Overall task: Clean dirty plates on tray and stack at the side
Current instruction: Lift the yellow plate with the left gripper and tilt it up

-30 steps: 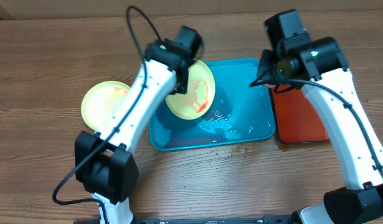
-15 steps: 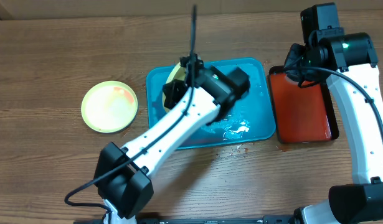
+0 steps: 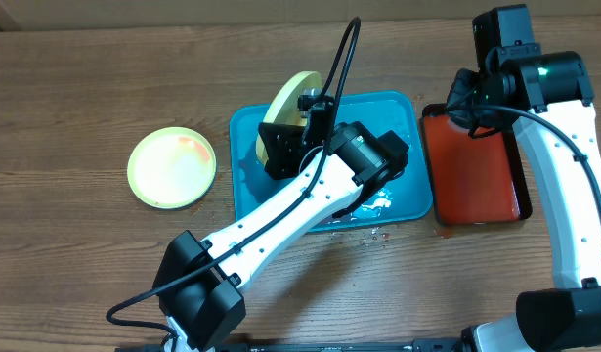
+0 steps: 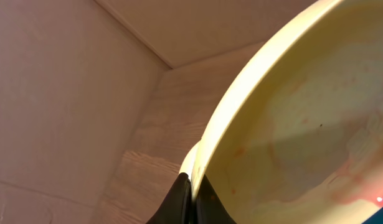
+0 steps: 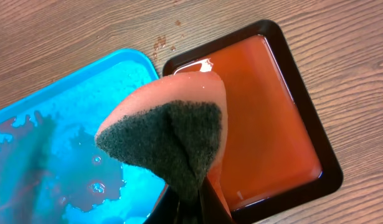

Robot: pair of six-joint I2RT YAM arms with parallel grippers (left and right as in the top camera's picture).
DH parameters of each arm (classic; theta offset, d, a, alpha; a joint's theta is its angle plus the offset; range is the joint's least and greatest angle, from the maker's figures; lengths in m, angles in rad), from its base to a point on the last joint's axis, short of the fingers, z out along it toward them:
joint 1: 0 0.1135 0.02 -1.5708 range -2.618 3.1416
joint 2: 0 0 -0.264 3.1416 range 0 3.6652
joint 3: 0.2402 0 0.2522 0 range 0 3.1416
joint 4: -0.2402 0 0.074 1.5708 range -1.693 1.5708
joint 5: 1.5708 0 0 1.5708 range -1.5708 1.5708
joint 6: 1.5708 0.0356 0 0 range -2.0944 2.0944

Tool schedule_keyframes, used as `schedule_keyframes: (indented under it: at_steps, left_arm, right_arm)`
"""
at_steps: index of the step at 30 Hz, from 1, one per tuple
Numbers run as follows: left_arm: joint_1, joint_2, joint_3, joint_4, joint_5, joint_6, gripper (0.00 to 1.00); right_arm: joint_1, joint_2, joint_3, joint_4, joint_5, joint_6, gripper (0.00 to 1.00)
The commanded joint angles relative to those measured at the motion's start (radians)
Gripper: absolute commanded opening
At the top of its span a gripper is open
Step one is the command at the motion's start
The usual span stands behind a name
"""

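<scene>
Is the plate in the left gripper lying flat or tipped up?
Tipped up: the plate stands nearly on edge over the tray, its rim pinched by the left gripper.

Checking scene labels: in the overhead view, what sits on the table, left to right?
Yellow-green plate → turquoise tray → red tray.

Within a second the left gripper (image 3: pixel 282 147) has turned its yellow-green plate (image 3: pixel 290 96) from a tilt to nearly on edge over the far left corner of the turquoise tray (image 3: pixel 403 122), its arm (image 3: pixel 300 200) now crossing the tray, while the right gripper (image 3: pixel 463 100) shifted right, above the red tray (image 3: pixel 476 186).
</scene>
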Motion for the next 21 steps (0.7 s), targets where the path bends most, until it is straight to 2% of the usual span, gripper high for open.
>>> schedule_keyframes:
  at_steps: [1,8,14,16,19,21]
  left_arm:
    - [-0.002,-0.024,-0.002,-0.002,-0.053,-0.051,0.04]
    - [0.015,-0.024,-0.002,0.017,0.014,-0.095,0.04]
    - [0.064,-0.024,-0.002,0.073,0.208,-0.010,0.04]
    - [0.091,-0.024,-0.002,0.123,0.274,0.067,0.05]
    - [0.143,-0.024,-0.002,0.268,0.446,0.314,0.04]
    - [0.171,-0.024,-0.002,0.341,0.553,0.434,0.04]
  right_arm:
    - [-0.008,-0.001,-0.004,0.006,-0.004,-0.003,0.04]
    - [-0.008,-0.001,-0.004,0.005,-0.004,-0.003,0.04]
    - [-0.008,-0.001,-0.004,-0.002,-0.004,-0.005,0.04]
    - [-0.008,-0.001,-0.004,-0.002,-0.004,-0.007,0.04]
    - [-0.008,-0.001,-0.004,-0.002,-0.004,-0.007,0.04]
    - [-0.008,-0.001,-0.004,-0.002,-0.004,-0.007,0.04]
